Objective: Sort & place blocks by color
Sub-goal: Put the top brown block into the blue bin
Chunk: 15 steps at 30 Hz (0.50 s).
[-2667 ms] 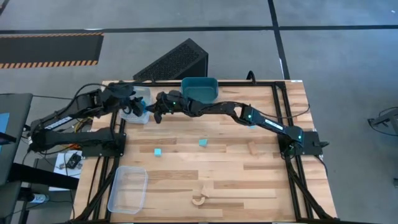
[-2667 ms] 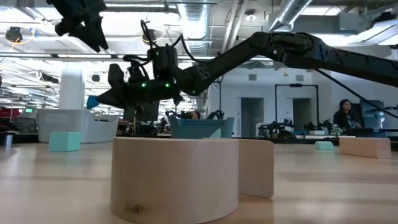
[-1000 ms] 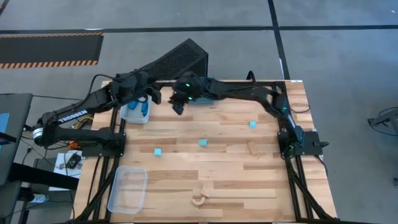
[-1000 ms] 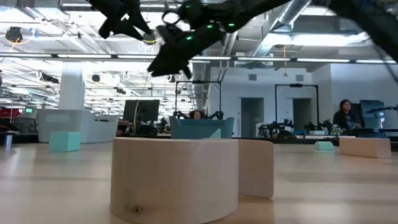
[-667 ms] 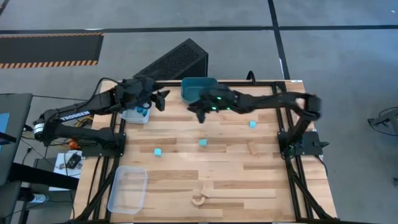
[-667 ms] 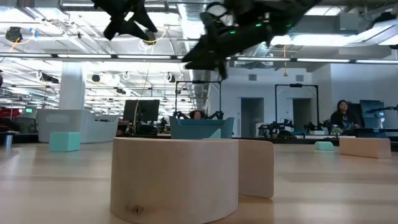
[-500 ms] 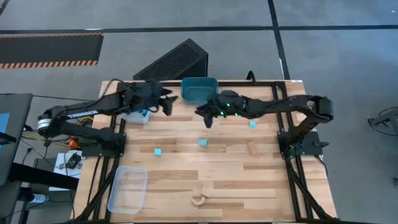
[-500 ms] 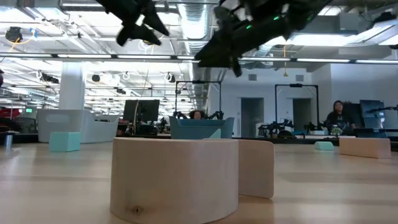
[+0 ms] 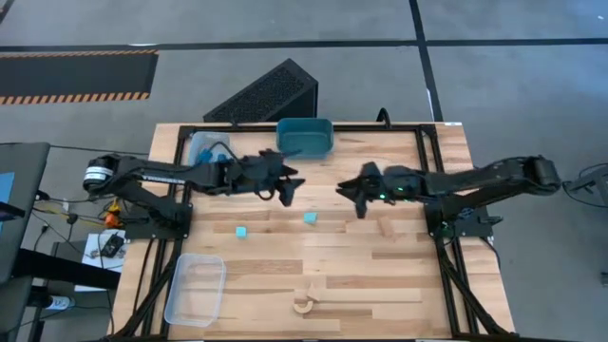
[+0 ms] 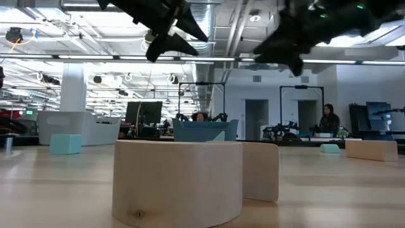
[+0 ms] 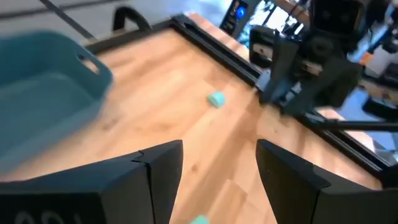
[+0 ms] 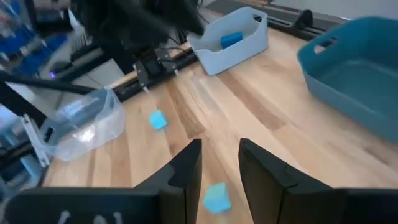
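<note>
Two pale cyan blocks (image 9: 310,218) (image 9: 241,232) lie flat on the wooden table. A third cyan block (image 11: 216,99) lies near the right arm's base. A darker blue block (image 12: 231,39) rests inside the clear tray (image 9: 202,147) at the far left. The wooden arch (image 9: 304,304) sits near the front edge. My left gripper (image 9: 288,190) hovers open over the table's middle, left of the nearer cyan block (image 12: 216,198). My right gripper (image 9: 353,198) hovers open facing it, a little to the right. Nothing is between the fingers of either gripper.
The teal tub (image 9: 304,136) stands at the far edge, between the two arms. A second clear tray (image 9: 195,288) lies at the near left corner. A tan wooden block (image 9: 388,226) lies right of centre. Black frame rails run along the table's left and right sides.
My left gripper has swung from above the far-left tray toward the table's middle, coming nearer and lower. My right gripper has pulled back from the far left toward the right, over the table's middle. A blue block has moved from my right gripper into the far-left tray.
</note>
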{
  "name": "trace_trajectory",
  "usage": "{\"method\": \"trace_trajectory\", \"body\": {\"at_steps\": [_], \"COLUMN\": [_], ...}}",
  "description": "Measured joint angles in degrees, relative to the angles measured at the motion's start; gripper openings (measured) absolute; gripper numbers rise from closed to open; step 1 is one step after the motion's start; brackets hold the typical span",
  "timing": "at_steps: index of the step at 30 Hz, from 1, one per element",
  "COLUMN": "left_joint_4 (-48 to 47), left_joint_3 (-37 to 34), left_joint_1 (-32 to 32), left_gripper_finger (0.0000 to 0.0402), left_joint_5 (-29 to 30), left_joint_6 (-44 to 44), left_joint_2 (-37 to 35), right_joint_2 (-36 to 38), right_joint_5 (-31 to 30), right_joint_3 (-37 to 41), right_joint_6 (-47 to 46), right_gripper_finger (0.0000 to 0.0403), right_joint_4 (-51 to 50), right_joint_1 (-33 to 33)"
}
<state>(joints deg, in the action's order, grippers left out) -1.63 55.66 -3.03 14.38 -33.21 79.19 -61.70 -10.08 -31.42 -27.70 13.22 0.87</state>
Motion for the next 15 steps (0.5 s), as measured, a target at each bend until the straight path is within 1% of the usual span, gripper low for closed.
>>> {"method": "trace_trajectory", "body": {"at_steps": [4, 8, 12, 15], "left_joint_4": [2.5, 6.7, 9.4, 9.0], "left_joint_3": [0.0, 0.0, 0.0, 0.0], "left_joint_1": [2.7, 5.0, 6.8, 7.8], "left_gripper_finger": [0.019, 0.019, 0.019, 0.019], "left_joint_5": [0.1, 0.2, 0.2, 0.3], "left_joint_6": [-3.4, -5.7, -6.5, -6.5], "left_joint_2": [3.5, 6.5, 8.6, 9.1], "right_joint_2": [7.1, 10.3, 11.3, 11.7], "right_joint_5": [-2.0, -2.2, -2.5, -5.2], "right_joint_3": [6.5, 9.4, 9.3, 9.3], "right_joint_6": [-3.9, -5.7, -8.2, -12.9], "right_gripper_finger": [0.0128, 0.0128, 0.0128, 0.0128], "right_joint_4": [-0.5, -1.8, -8.6, -16.2], "right_joint_1": [-2.8, -5.7, -9.2, -12.3]}}
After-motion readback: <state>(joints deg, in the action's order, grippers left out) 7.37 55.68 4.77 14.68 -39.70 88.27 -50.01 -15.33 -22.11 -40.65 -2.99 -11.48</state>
